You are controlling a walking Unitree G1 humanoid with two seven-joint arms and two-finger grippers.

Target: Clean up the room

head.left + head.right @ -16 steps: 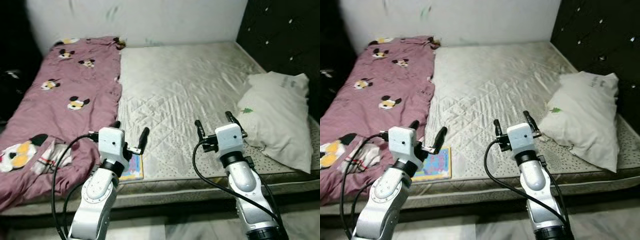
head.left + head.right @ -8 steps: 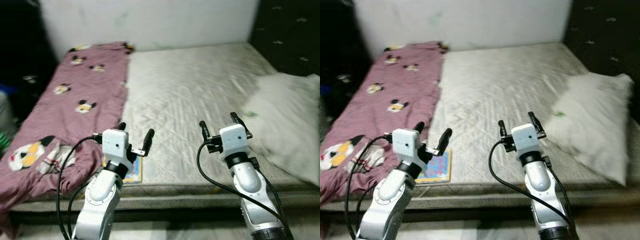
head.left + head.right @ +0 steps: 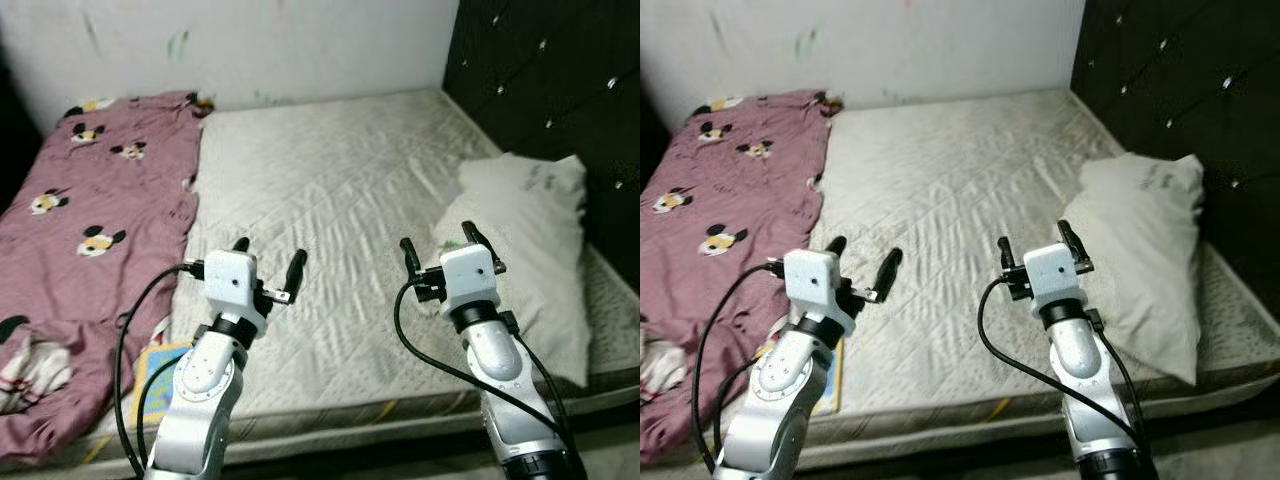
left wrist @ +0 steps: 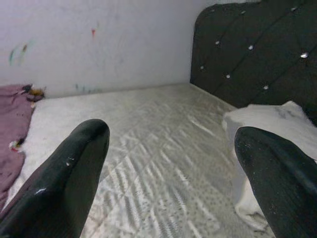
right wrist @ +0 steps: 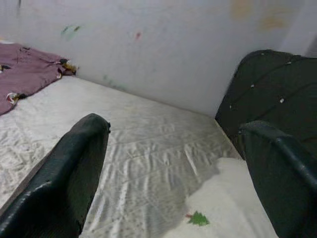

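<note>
- quilted, off-white fabric covered the bare mattress (image 3: 330,190), which ran from the pale, paint-flecked wall (image 3: 250,40) towards the robot.
- a maroon blanket (image 3: 90,210) printed with cartoon mice lay along the mattress's left side, bunched near the front left corner.
- a colourful children's book (image 3: 158,372) lay flat near the front edge of the mattress, just beside the blanket and partly hidden behind the left arm.
- a white pillow (image 3: 525,250) rested on the right side of the mattress, against the black tufted headboard (image 3: 560,90); a small green mark showed on its left edge.
- the left gripper (image 3: 268,268) hovered above the front part of the mattress, its two black fingers spread apart and holding nothing; the book sat below and to its left.
- the right gripper (image 3: 437,246) hovered above the mattress just beside the pillow's near end, fingers likewise spread wide with nothing between them.
- in the left wrist view, the fingers (image 4: 74,163) framed the mattress, the wall and the headboard.
</note>
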